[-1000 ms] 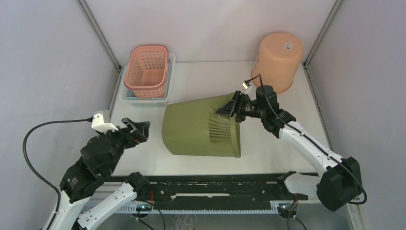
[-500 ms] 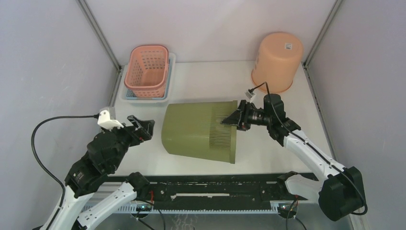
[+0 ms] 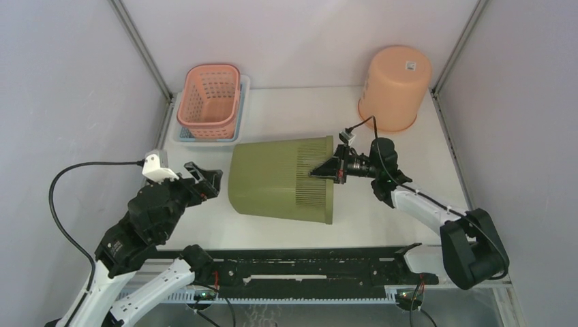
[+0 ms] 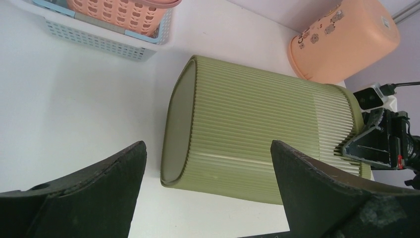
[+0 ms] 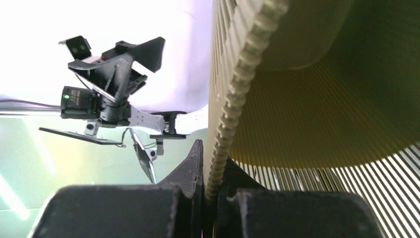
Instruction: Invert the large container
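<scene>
Bench [image 3: 286, 109]: white, carries everything. Lg green container [image 3: 279, 178] lies on its side mid-bench, flat base facing L, open mouth facing R, ribbed wall down on the bench. Orange bucket [image 3: 395, 85] stands mouth-down at far R corner, near the container's mouth but apart. Pink basket [image 3: 210, 99] sits in a pale tray [image 3: 178, 131] at far L, not far from the base end.

R jaws: pinched shut on the container's rim [image 5: 236, 114], one finger inside the mouth, one outside. L jaws: spread wide, hanging off the base end, touching nothing.

Risks, as I judge:
- Single thin pinch on a big bin. Once it lifts, the wt hangs off one pt of rim and it may twist or slip out.
- Rounded wall may roll on the bench instead of tipping up.
- If the mouth swings out far/R, it could knock the bucket.
- If the base skids L, it could hit the L jaws or the basket.
- Rim looks thin and may flex & loosen the grip.
</scene>
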Controlling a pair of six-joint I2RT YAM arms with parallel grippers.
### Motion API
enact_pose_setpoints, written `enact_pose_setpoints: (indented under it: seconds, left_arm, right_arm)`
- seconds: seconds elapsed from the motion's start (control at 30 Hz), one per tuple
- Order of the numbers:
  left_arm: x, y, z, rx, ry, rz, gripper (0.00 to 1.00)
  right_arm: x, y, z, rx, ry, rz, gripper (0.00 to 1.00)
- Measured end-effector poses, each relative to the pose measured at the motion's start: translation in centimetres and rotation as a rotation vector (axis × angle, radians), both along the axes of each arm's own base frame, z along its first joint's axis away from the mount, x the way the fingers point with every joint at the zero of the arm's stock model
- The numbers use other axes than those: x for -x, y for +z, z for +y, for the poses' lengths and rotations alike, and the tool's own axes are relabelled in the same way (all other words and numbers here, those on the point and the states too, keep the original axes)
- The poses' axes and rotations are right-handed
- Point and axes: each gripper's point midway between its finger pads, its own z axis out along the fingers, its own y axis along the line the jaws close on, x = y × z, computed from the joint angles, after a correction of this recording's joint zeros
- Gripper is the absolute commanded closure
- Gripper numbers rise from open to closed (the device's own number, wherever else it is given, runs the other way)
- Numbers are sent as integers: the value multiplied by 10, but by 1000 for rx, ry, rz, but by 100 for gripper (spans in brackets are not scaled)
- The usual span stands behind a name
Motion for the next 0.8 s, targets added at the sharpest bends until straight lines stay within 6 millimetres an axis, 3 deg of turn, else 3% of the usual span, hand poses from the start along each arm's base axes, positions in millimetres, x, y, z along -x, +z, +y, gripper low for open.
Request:
enact_pose_setpoints:
  seconds: [0.23, 0.33, 0.6, 0.8]
  left_arm:
    - [0, -2, 0, -20, 0, 22, 0]
    - [3, 10, 3, -18, -1, 15, 0]
    - [22, 86, 20, 76, 0, -119, 0]
    - [29, 95, 26, 86, 0, -131, 0]
  right_arm:
    - [-26, 14, 17, -178, -30, 57, 100]
    - [-40, 16, 31, -261, -44, 85, 100]
    - [-44, 30, 115, -362, 49, 73, 100]
    - [-46, 55, 176, -448, 99, 22, 100]
